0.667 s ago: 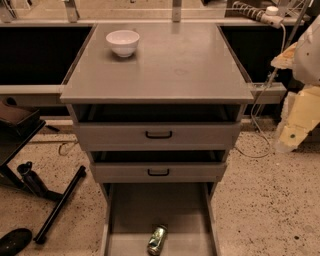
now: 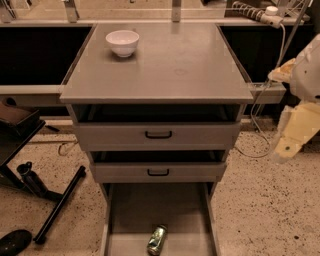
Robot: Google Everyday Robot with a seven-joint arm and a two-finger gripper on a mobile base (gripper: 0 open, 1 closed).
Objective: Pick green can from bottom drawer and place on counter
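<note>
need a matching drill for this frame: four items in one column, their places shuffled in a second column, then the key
Column one
1. green can
2. white bowl
3. gripper
4. power strip

Column two
A. at the back left of the counter
B. past the counter's right edge, higher than its top
C. on the ledge behind the counter, far right
D. lying on the floor of the bottom drawer, near its front

Pairs: 1-D, 2-A, 3-B, 4-C
</note>
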